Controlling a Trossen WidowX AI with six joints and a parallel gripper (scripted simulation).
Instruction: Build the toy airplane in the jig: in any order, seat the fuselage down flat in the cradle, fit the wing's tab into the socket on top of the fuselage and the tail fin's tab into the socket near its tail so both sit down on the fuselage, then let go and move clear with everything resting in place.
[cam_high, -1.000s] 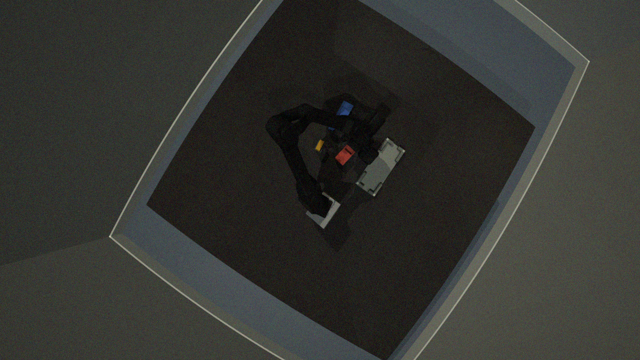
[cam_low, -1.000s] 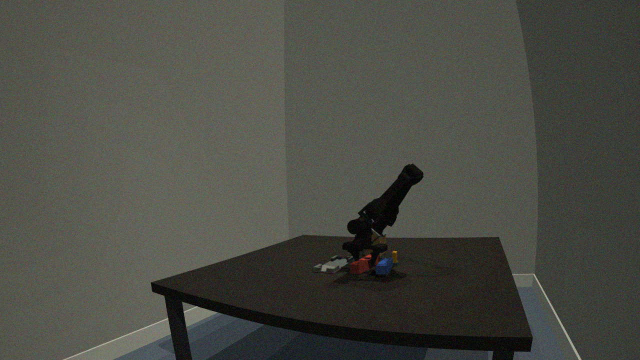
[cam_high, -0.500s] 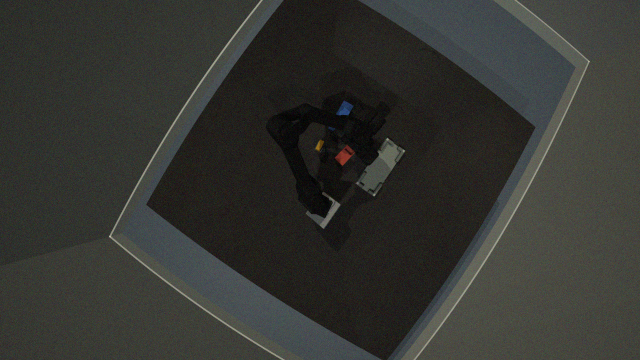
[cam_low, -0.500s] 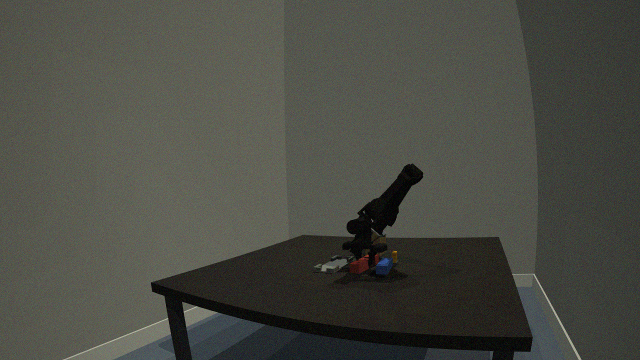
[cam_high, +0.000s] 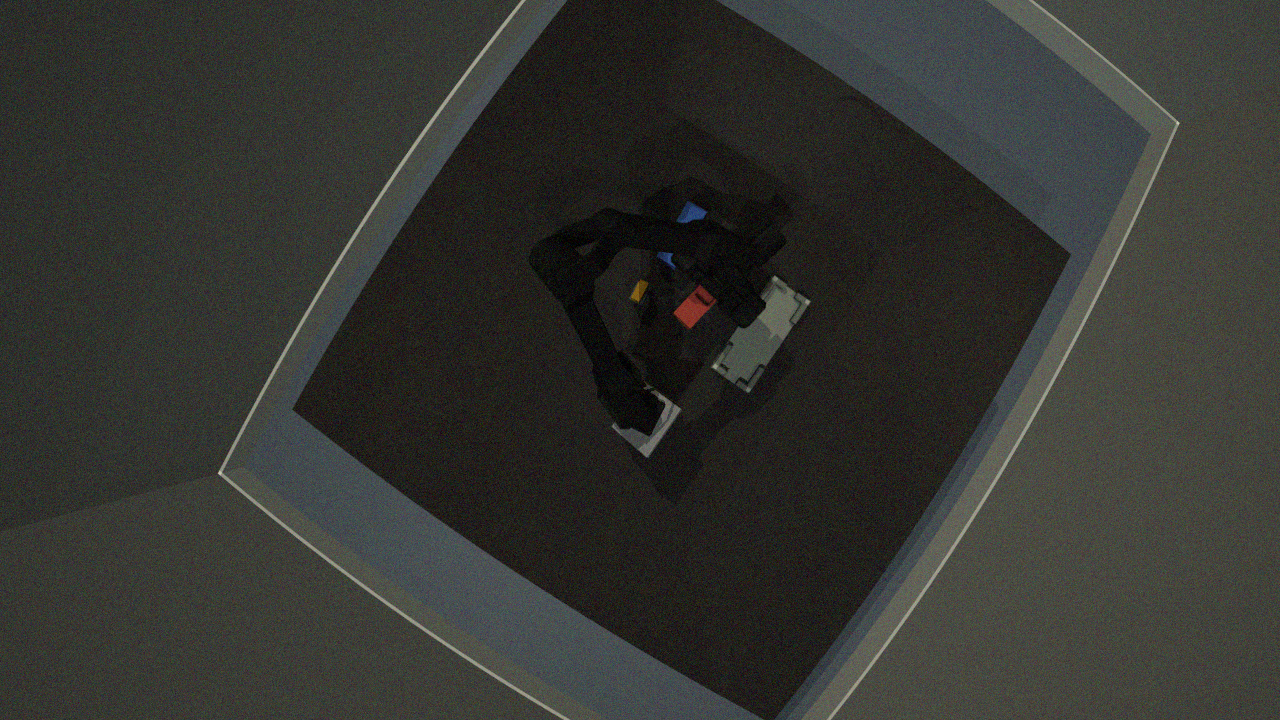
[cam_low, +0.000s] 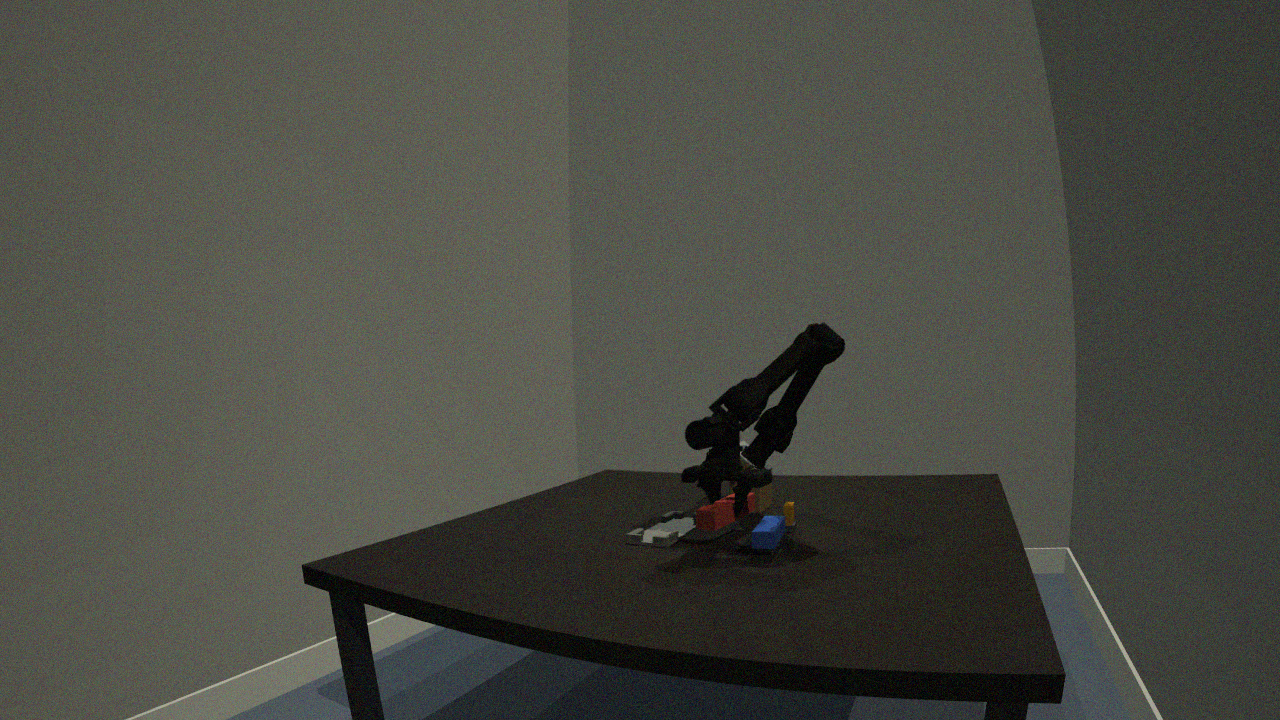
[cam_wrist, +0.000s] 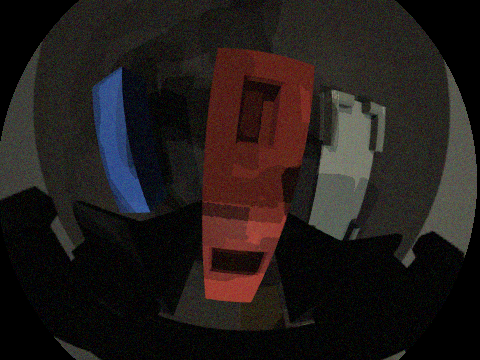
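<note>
The red fuselage (cam_high: 693, 307) (cam_low: 713, 515) (cam_wrist: 255, 185) is between my fingers, a little above the table, with its two sockets facing up and empty in the wrist view. My gripper (cam_low: 727, 503) (cam_wrist: 240, 206) is shut on it around its middle. The grey jig (cam_high: 759, 338) (cam_low: 659, 535) (cam_wrist: 345, 162) lies empty beside it, to the right in the wrist view. The blue wing (cam_high: 691, 213) (cam_low: 767, 532) (cam_wrist: 112, 135) lies on the other side, partly hidden by the arm in the top view. The small orange tail fin (cam_high: 639, 291) (cam_low: 788, 513) stands near the wing, towards the arm's base.
The arm's pale base plate (cam_high: 659, 439) sits on the dark table (cam_high: 537, 465) (cam_low: 895, 608). A brownish block face (cam_low: 762, 497) shows behind the fuselage. The arm's links reach over the wing in the top view.
</note>
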